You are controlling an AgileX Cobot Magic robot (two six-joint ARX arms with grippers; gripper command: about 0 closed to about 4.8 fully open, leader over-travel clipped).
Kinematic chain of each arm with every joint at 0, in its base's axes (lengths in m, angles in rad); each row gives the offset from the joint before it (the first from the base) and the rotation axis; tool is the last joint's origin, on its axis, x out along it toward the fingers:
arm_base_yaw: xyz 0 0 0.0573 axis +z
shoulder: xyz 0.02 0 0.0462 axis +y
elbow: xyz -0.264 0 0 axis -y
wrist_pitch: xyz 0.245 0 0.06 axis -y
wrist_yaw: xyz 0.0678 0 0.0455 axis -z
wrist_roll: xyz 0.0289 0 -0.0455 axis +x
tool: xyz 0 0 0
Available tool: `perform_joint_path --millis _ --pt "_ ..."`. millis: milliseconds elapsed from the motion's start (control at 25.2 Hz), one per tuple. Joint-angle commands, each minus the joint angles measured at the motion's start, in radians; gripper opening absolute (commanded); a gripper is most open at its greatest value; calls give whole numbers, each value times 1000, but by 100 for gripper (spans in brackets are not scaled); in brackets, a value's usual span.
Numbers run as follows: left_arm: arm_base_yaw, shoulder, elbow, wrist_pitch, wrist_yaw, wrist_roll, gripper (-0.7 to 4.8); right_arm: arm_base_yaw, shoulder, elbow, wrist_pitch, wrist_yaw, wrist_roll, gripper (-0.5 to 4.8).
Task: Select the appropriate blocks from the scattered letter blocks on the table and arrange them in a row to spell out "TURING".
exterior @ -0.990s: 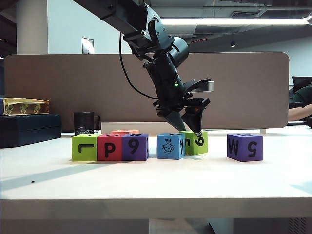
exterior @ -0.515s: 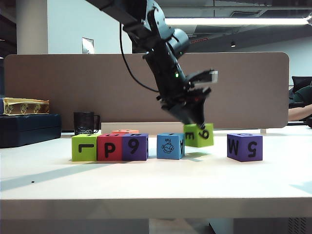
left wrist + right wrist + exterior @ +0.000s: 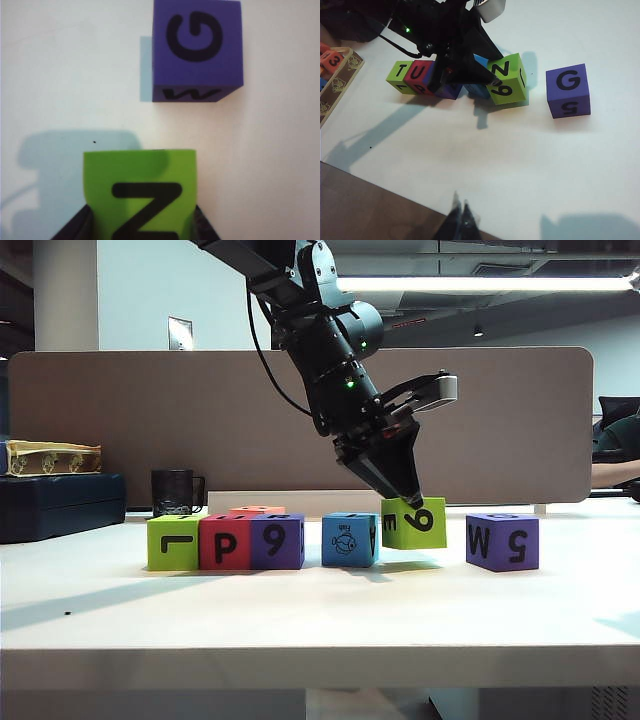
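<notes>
On the white surface (image 3: 300,610), at the far left of the exterior view, a black mug (image 3: 176,492) is seen behind a row of blocks. The row is made up of a green block (image 3: 172,542), a red block (image 3: 224,542) and a purple block (image 3: 277,541), set touching side by side; from above, T and U can be read on the first two. Just to their right, at 3 o'clock, a blue fish block (image 3: 349,539) is seen. Beside it, a second green block, the N block (image 3: 413,522), is held tilted and lifted slightly off the surface by the left gripper (image 3: 405,495), whose jaws are pinching it from above; N is shown on its top face and 9 on its front. Farther right, well apart at 3 o'clock, a purple G block (image 3: 502,541) rests alone on the surface. The right gripper (image 3: 461,220) is kept well up at the near edge of the surface, at 6 o'clock from the blocks, its jaws pressed together with nothing between them.
</notes>
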Motion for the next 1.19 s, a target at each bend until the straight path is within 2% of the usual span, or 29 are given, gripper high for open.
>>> perform_joint_path --millis 40,119,277,832,871,951,1149,1188 --pt "-2 -4 3 6 11 94 214 0 0 2 3 -2 -3 0" --pt "-2 -2 3 10 11 178 215 0 0 1 1 -2 -3 0" --pt "7 3 2 17 12 251 215 0 0 1 0 -2 -3 0" --pt "21 41 1 25 22 249 222 1 0 0 1 -2 -3 0" --pt "20 41 1 27 22 249 240 1 0 0 1 -2 -3 0" --pt "20 41 2 37 22 242 315 0 0 0 1 -2 -3 0" --pt "20 39 3 41 22 241 315 0 0 0 1 -2 -3 0" --pt "19 35 5 40 22 240 330 0 0 0 1 -2 -3 0"
